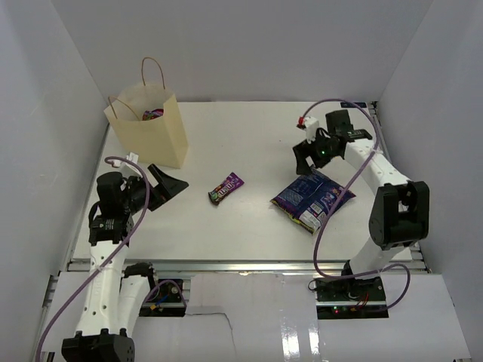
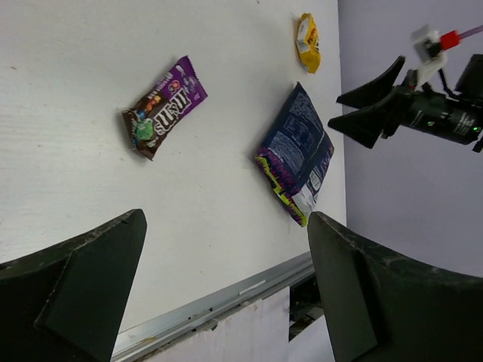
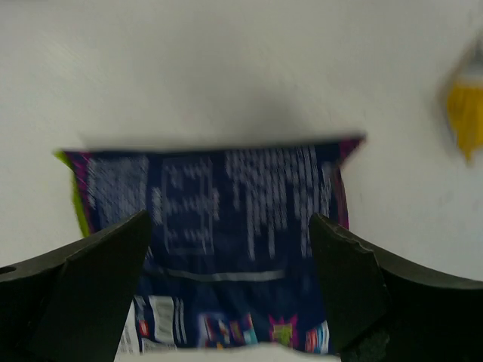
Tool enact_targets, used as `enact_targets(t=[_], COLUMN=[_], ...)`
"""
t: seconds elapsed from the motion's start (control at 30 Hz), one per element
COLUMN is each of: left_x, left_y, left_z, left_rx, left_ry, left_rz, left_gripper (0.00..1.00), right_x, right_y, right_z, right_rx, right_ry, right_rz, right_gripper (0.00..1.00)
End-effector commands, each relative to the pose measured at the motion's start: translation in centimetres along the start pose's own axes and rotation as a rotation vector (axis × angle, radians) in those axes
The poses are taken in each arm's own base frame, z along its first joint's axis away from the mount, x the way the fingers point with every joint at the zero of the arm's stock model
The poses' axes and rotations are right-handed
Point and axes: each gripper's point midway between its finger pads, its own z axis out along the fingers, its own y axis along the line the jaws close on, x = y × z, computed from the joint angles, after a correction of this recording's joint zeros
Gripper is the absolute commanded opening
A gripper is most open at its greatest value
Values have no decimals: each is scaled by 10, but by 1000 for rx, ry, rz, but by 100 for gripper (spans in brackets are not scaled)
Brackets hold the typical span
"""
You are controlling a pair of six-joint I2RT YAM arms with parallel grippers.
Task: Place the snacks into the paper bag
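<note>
Right gripper (image 3: pixel 228 220) hovering over chip bag (image 1: pixel 313 197) centre-right, jaws spread for the grab; left gripper (image 1: pixel 166 187) idling at left, jaws also spread.

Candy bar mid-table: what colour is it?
The candy bar is purple and brown; best in the left wrist view.

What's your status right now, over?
Left gripper open, empty. Right gripper open over blue chip bag. Candy bar, yellow packet not bagged. Paper bag unobstructed.
</note>
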Motion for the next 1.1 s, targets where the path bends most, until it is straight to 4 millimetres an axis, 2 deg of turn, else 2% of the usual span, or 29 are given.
enact_targets(t=[0.0,0.03,0.1,0.13,0.2,0.23,0.3,0.33,0.4,0.47,0.5,0.57,0.63,0.7,0.73,0.77,0.8,0.87,0.97,1.07], left_x=[3,12,25,35,52,65,79,87,95,107,113,124,133,144,147,150,157,161,166,174], left_y=[-20,-29,-32,-42,-47,-54,-67,-64,-80,-81,-90,-88,-97,-99,-100,-100,-98,-99,-103,-105], left_z=[12,20,32,44,56,67,77,85,90,99,100,109,113,118,119,122,125,129,136,143], left_rx=[101,125,128,149,161,174,221,205,271,267,285,265,280,284,287,285,279,275,279,284], left_ry=[14,38,67,91,135,167,197,221,228,257,274,309,333,360,367,374,394,403,417,437], left_rz=[15,26,25,42,22,24,38,25,23,6,11,18,31,28,28,26,25,24,30,35], left_gripper=[98,98,98,98,98,98,98,98,98,98,98,98,98,98,98,98,98,98,98,98], right_x=[53,69,98,105,126,130,135,134,133,132,131,134,138,144,148,152,153,155,142,118], right_y=[-37,-50,-59,-58,-60,-57,-51,-47,-37,-29,-21,-14,-7,-4,-2,-1,0,6,16,27], right_z=[-51,-63,-73,-71,-67,-63,-54,-51,-44,-39,-35,-32,-28,-22,-20,-18,-17,-16,-23,-35], right_rx=[325,368,386,369,329,294,198,156,51,-18,-78,-144,-187,-211,-219,-228,-235,-255,-290,-339], right_ry=[173,187,189,189,206,207,188,179,147,130,113,104,99,111,121,128,124,118,55,-40], right_rz=[58,130,259,290,385,404,420,414,379,376,387,373,377,393,406,410,407,406,387,358], right_gripper=[90,90,90,90,90,90,90,90,90,90,90,94,98,87,73,66,54,42,26,9])
